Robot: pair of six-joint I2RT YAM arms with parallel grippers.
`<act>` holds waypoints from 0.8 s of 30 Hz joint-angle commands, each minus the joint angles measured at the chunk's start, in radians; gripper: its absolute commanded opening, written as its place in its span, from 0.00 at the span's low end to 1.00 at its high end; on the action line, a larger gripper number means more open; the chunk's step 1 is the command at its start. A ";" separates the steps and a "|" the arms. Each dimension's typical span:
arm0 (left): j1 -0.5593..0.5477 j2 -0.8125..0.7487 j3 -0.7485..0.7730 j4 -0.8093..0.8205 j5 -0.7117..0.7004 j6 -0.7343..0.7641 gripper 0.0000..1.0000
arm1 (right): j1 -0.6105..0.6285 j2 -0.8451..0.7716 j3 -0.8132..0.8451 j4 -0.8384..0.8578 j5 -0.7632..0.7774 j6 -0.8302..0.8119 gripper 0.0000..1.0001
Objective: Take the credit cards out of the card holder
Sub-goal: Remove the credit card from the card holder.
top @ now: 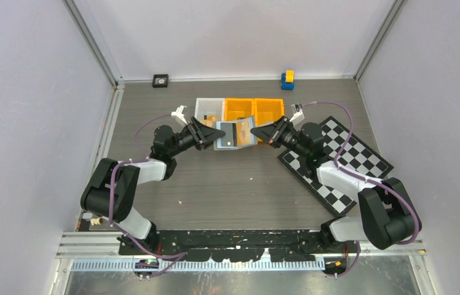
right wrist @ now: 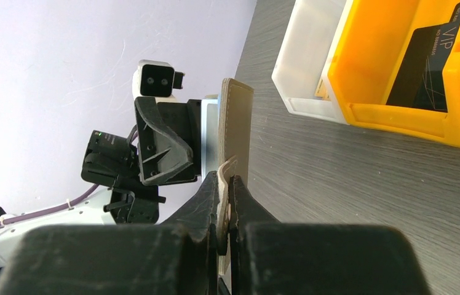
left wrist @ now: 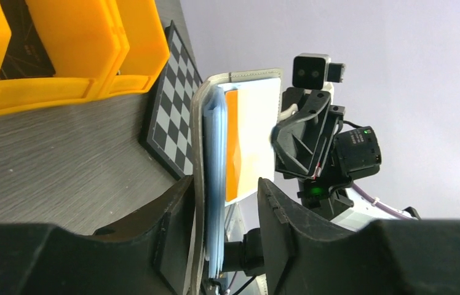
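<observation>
Pinched tight together, the fingers [right wrist: 206, 200] of the right gripper [right wrist: 227, 177] clamp a thin edge of the wallet [right wrist: 238, 123]. The right wrist view shows it edge-on, with no gap at all between the two tips. The fingers [left wrist: 175, 236] of the left gripper [left wrist: 224, 184] stand apart. One half of the wallet runs down between them and lies against the finger on the table side, while pale wall shows between it and the other finger.

The top view tells only that the two grippers meet the wallet from left and right. It hangs tilted between them, off the table [top: 227, 184], just near of the bins. The left wrist view adds the inside: blue-grey pockets at the fold and an orange card [left wrist: 232, 147] tucked in the half that reaches toward the right gripper. The right wrist view adds a black card [right wrist: 421, 61] lying in the middle bin, lettered VIP, well away from both grippers.

Counted, that is one wallet and three cards plainly seen — one orange and one dark in the wallet, one black in a bin. Something tan lies in the white bin, too small to name. The three bins stand in a row at the far side: a white bin [top: 210, 100] on the left, then an orange bin [top: 238, 100] in the middle and a second orange bin [top: 269, 100] on the right. One checkerboard [top: 363, 153] lies on the right, under the right arm.
</observation>
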 commanded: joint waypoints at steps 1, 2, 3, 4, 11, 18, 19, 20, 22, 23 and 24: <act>0.010 -0.022 -0.008 0.112 0.021 -0.027 0.43 | -0.004 0.002 0.007 0.070 -0.020 0.009 0.01; 0.012 -0.023 -0.010 0.115 0.021 -0.029 0.41 | -0.004 0.002 0.007 0.071 -0.020 0.010 0.01; 0.015 -0.022 -0.013 0.121 0.020 -0.032 0.38 | -0.004 0.003 0.006 0.071 -0.019 0.009 0.01; 0.018 -0.024 -0.016 0.125 0.020 -0.032 0.34 | -0.004 0.004 0.006 0.071 -0.018 0.011 0.01; 0.022 -0.024 -0.011 0.095 0.018 -0.020 0.10 | -0.004 0.004 0.006 0.077 -0.023 0.013 0.01; 0.022 -0.046 -0.005 0.035 0.012 0.010 0.00 | -0.004 0.000 0.003 0.074 -0.018 0.009 0.04; 0.022 -0.050 -0.006 0.026 0.011 0.016 0.00 | -0.004 -0.001 0.003 0.069 -0.012 0.007 0.08; 0.022 -0.057 -0.007 0.018 0.006 0.021 0.00 | -0.004 -0.004 0.001 0.057 0.000 0.007 0.14; 0.022 -0.071 -0.013 -0.003 -0.007 0.032 0.00 | -0.007 -0.018 -0.001 0.016 0.033 -0.008 0.26; 0.022 -0.079 -0.015 -0.014 -0.014 0.038 0.00 | -0.009 -0.027 -0.003 -0.019 0.050 -0.016 0.32; 0.022 -0.087 -0.017 -0.028 -0.019 0.044 0.00 | -0.012 -0.039 -0.003 -0.048 0.071 -0.023 0.37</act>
